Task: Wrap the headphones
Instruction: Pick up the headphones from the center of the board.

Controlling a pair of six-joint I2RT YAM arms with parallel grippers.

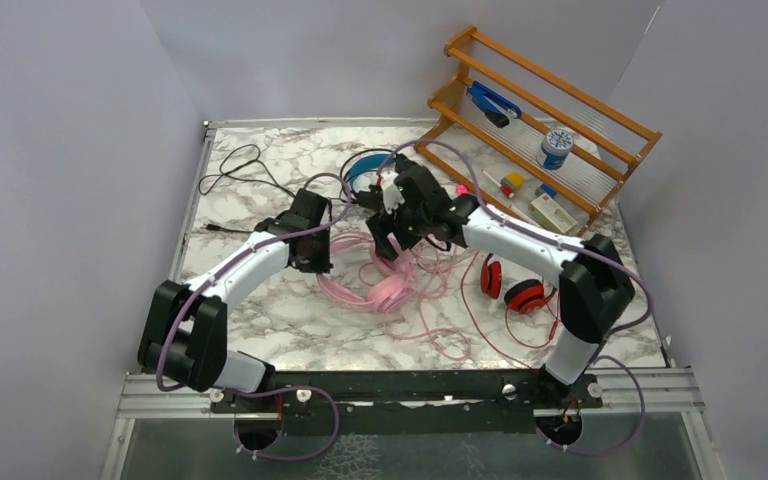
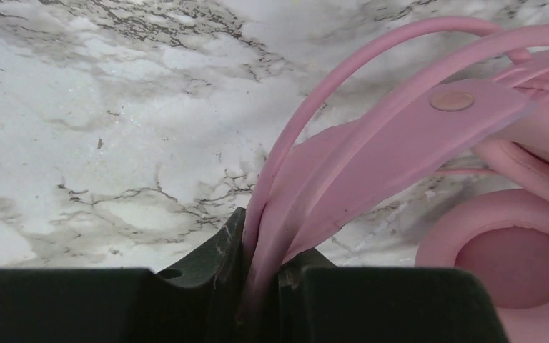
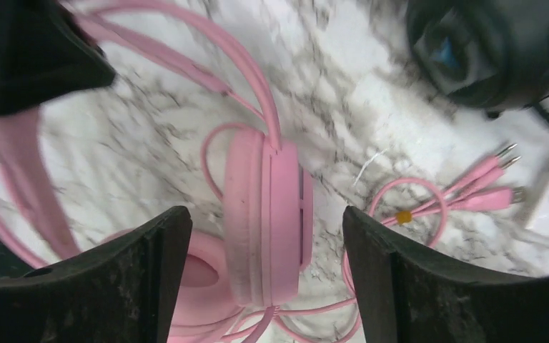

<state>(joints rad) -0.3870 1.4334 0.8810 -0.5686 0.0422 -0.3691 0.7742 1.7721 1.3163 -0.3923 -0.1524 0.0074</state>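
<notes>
The pink headphones (image 1: 385,290) lie mid-table with their thin pink cable (image 1: 440,335) strewn loosely in front of them. My left gripper (image 2: 275,268) is shut on the pink headband (image 2: 372,143), which runs up and to the right from between its fingers. My right gripper (image 3: 266,243) hangs open above one pink ear cup (image 3: 268,221), a finger on each side, without touching it. The pink plugs (image 3: 497,168) lie to its right. The black headphones with a blue band (image 1: 365,168) lie behind both grippers. The red headphones (image 1: 520,292) rest at the right.
A wooden rack (image 1: 545,125) at the back right holds a blue tool, a round tin and small boxes. A black cable (image 1: 230,170) loops at the back left. White walls close in both sides.
</notes>
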